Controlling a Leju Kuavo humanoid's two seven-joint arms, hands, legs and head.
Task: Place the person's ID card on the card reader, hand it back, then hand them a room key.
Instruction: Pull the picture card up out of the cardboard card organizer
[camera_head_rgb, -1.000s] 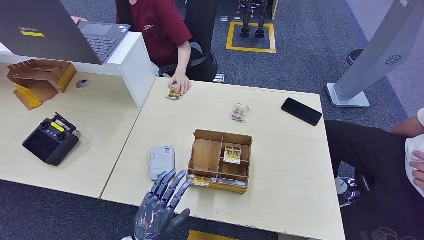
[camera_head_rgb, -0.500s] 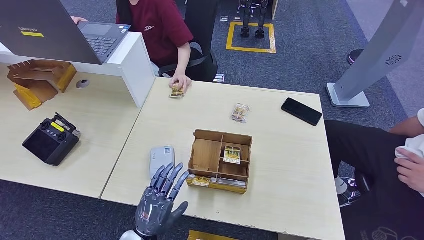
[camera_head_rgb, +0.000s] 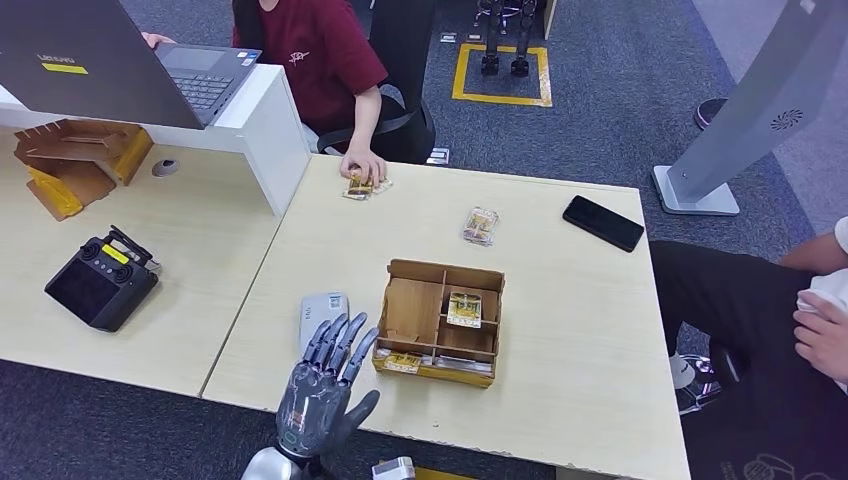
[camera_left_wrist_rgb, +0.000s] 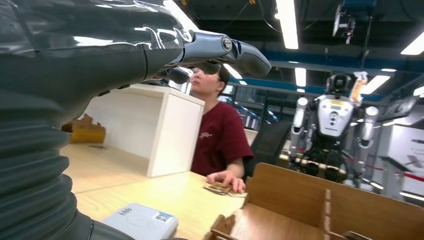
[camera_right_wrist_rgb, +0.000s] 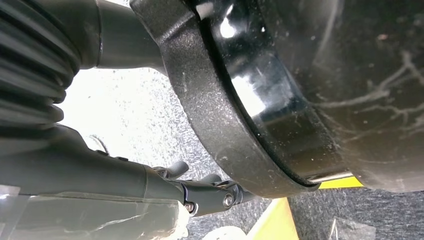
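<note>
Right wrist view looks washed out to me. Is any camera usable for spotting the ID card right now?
Right wrist view: blown out white beside the right hand, pointing at floor, no table. Head view: evenly lit and sharp; cards show under the person's hand. Left wrist view: the left hand fills the near side with glare streaks, ceiling lights flare, yet the card reader is clear.

We see light wood table (camera_head_rgb: 560, 300), brown wooden tray (camera_head_rgb: 415, 315), pale grey card reader (camera_head_rgb: 322, 318), black phone (camera_head_rgb: 603, 222), maroon shirt (camera_head_rgb: 325, 55).
</note>
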